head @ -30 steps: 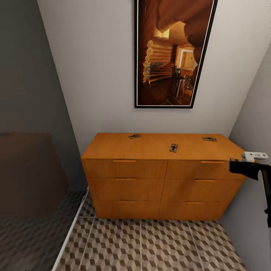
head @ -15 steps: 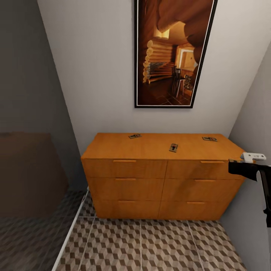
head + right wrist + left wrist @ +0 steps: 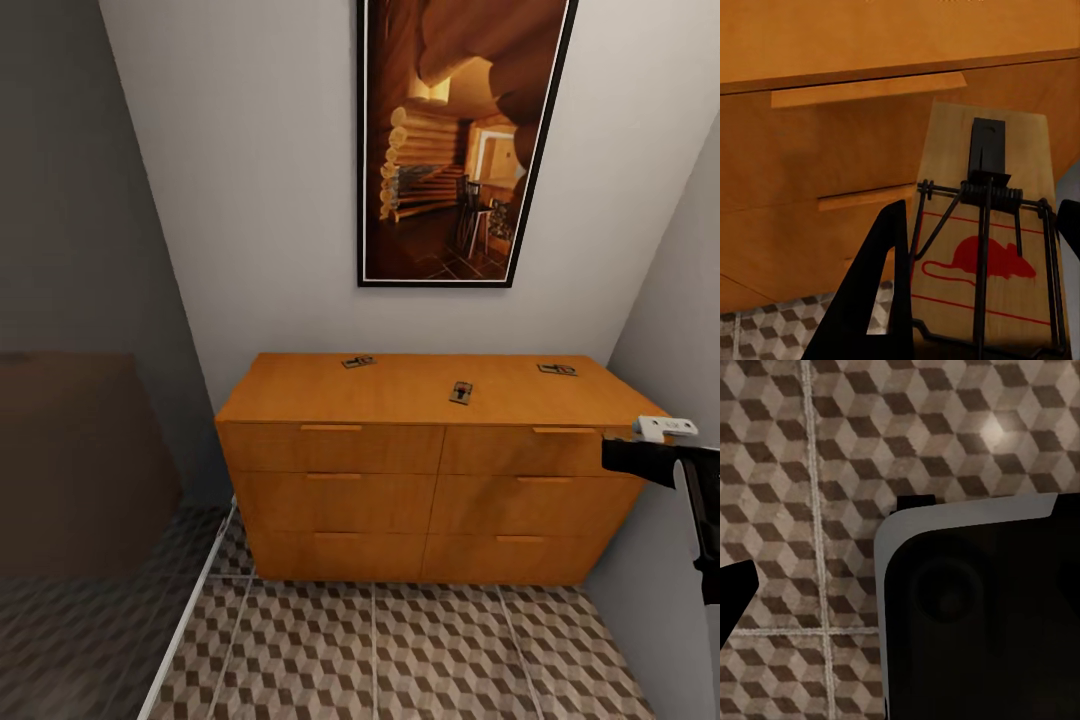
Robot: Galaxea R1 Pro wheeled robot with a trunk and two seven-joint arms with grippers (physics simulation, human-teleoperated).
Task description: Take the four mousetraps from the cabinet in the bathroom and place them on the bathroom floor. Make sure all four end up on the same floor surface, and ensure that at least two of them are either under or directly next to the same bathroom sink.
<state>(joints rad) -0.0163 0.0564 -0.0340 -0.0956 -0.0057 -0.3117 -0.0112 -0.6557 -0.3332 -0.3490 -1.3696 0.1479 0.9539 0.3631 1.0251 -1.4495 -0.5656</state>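
The orange-brown cabinet (image 3: 430,470) stands against the back wall, with all its drawers closed. Three mousetraps lie on its top: one at the back left (image 3: 358,362), one in the middle (image 3: 461,392) and one at the back right (image 3: 557,369). My right gripper (image 3: 615,453) hovers at the cabinet's right front corner. In the right wrist view that gripper (image 3: 979,262) is shut on a fourth mousetrap (image 3: 982,187), a tan board with a red mouse mark, held in front of the drawer fronts. The left wrist view looks down on the bathroom floor (image 3: 847,450), with one black fingertip (image 3: 731,594) of the left gripper at the edge.
A framed picture (image 3: 460,140) hangs above the cabinet. A grey wall (image 3: 680,300) closes in on the right, and a dark glass partition (image 3: 80,400) on the left. Cube-patterned tiles (image 3: 400,650) lie open before the cabinet. My own white-edged dark base (image 3: 975,615) shows below the left wrist.
My right gripper has shifted slightly left and down with the mousetrap. The three traps on the cabinet have not moved.
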